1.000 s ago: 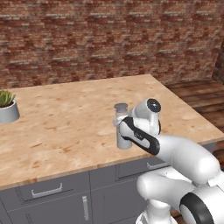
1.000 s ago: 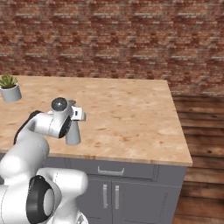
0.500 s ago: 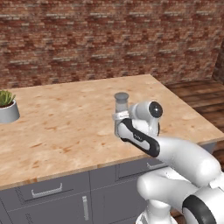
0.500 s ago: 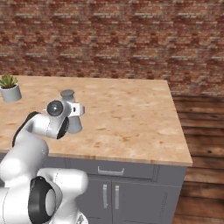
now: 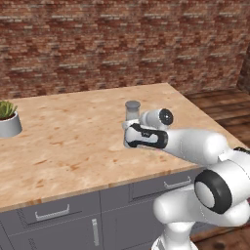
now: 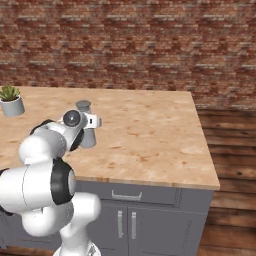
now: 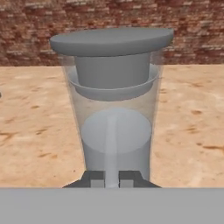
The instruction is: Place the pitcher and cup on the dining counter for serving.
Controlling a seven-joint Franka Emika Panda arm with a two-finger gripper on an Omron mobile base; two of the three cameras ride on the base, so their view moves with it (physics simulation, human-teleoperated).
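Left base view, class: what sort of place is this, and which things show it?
Probably a kitchen or dining area: a long wood-grain counter over grey cabinet drawers, a bare brick wall and a small potted plant.

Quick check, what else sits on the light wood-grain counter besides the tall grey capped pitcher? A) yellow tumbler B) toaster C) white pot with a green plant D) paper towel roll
C: a white pot with a green plant stands at the far left of the light wood-grain counter, well apart from the tall grey capped pitcher.
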